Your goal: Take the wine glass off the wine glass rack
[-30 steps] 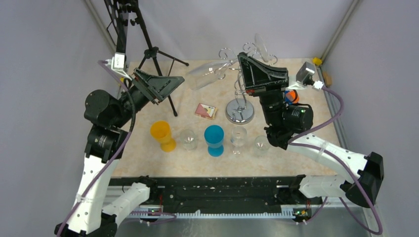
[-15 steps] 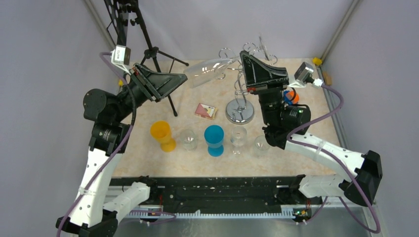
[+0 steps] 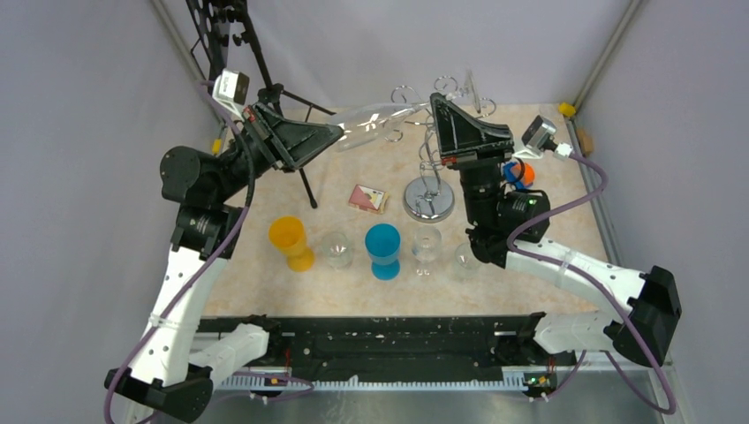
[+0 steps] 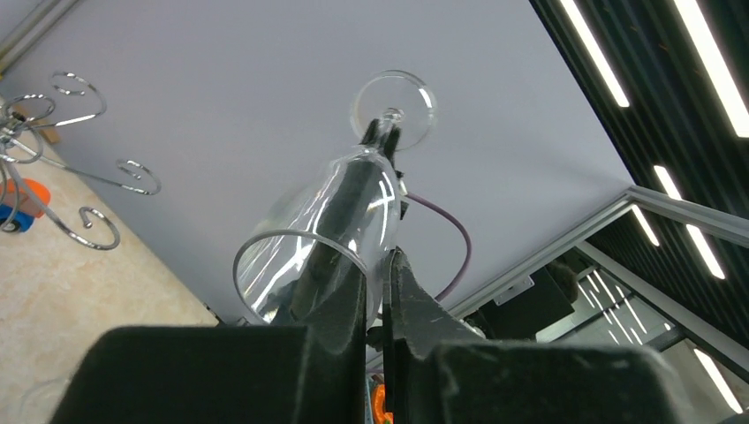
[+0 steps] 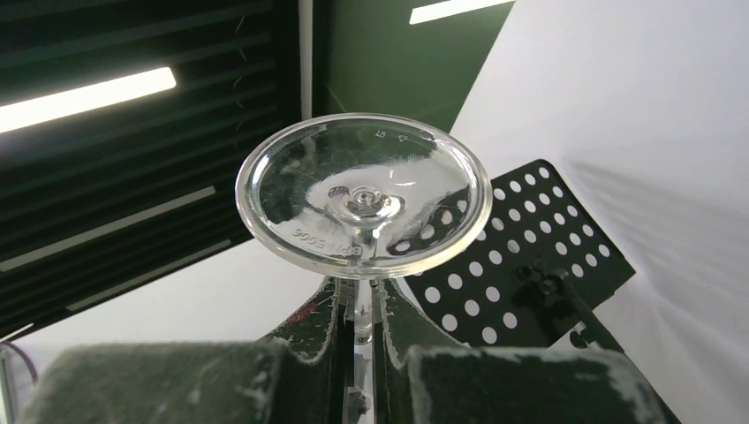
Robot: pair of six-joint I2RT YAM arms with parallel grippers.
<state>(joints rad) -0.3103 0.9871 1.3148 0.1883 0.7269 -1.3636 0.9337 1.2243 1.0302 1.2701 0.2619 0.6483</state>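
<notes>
Handover is seemingly happening. From above, the clear stemmed wine glass [image 3: 371, 124] is hanging sideways, just left of the shiny chrome wire rack [image 3: 429, 201]. Left wrist: left gripper [image 4: 378, 265] is pinching its bowl rim. Right wrist: right gripper [image 5: 359, 300] is clamping its stem. Next, 1 needs releasing.

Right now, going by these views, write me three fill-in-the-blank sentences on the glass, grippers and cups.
1. The right gripper is shut on the wine glass's ____.
2. The left gripper pinches the rim of its ____.
3. The coloured cup nearer the wine glass rack's base is ____.
Missing: stem; bowl; blue.
</notes>
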